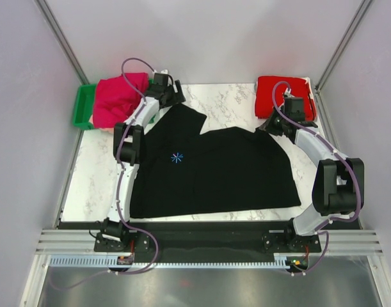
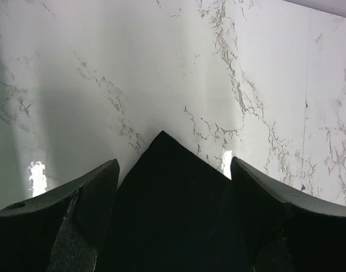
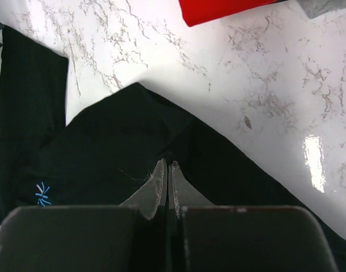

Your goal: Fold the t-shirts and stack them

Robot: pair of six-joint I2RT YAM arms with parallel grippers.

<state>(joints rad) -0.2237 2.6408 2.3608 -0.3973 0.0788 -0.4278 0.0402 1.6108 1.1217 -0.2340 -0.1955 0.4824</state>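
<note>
Nearest to me, just past the arm bases, the black t-shirt (image 1: 221,173) lies spread on the white marbled bench (image 1: 233,102). Its long near hem runs almost the full width between the two arms. It is by far the largest piece of cloth here: matte, dark and mostly flat. A tiny light-blue starburst logo (image 1: 176,157) sits left of its middle. Its far edge is uneven, rising to a peak on the left, dipping in a notch, then running across to the right.

On the right side of that far edge, the right tool (image 3: 167,164) has its fingers pressed tight together. In the wrist view, a crease of black cloth runs straight into the tips, so I read it as pinching the shirt there. The cloth around them is pulled into a low ridge.

Further back on the left, the left tool (image 2: 174,164) is spread wide and grips nothing. The pointed far-left corner of the shirt lies on the bench between its two fingers, and I see marble showing on either side of the point.

At the far right corner of the bench I see a bright red t-shirt (image 1: 281,93) folded into a neat block. It lies apart from the black one. At the far left, a magenta t-shirt (image 1: 118,96) sits bunched, partly over a green bin (image 1: 84,105) at the bench's edge.
</note>
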